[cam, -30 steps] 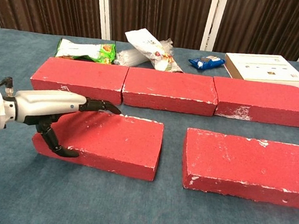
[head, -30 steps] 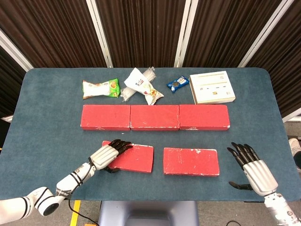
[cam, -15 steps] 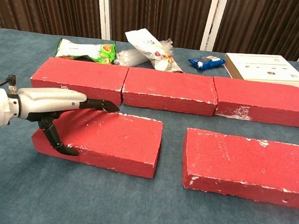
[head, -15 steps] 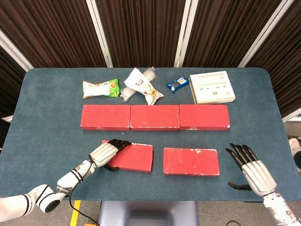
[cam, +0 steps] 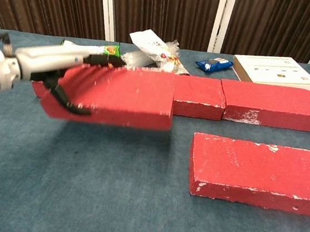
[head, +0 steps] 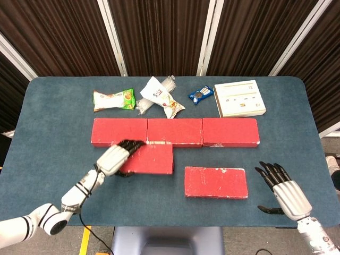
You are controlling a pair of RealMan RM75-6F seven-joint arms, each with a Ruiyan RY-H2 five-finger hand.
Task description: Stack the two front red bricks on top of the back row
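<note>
My left hand grips the left end of the front left red brick, which hangs in the air just in front of the back row. That row is three red bricks laid end to end. The front right red brick lies flat on the table. To its right, near the table's front edge, my right hand is open with fingers spread and holds nothing; the chest view does not show it.
Behind the back row lie a green snack bag, a white snack bag, a small blue packet and a white box. The blue table has bare cloth at both ends.
My left hand has lifted the front left brick off the table and carried it back toward the row. The right hand and the other bricks have stayed put.
</note>
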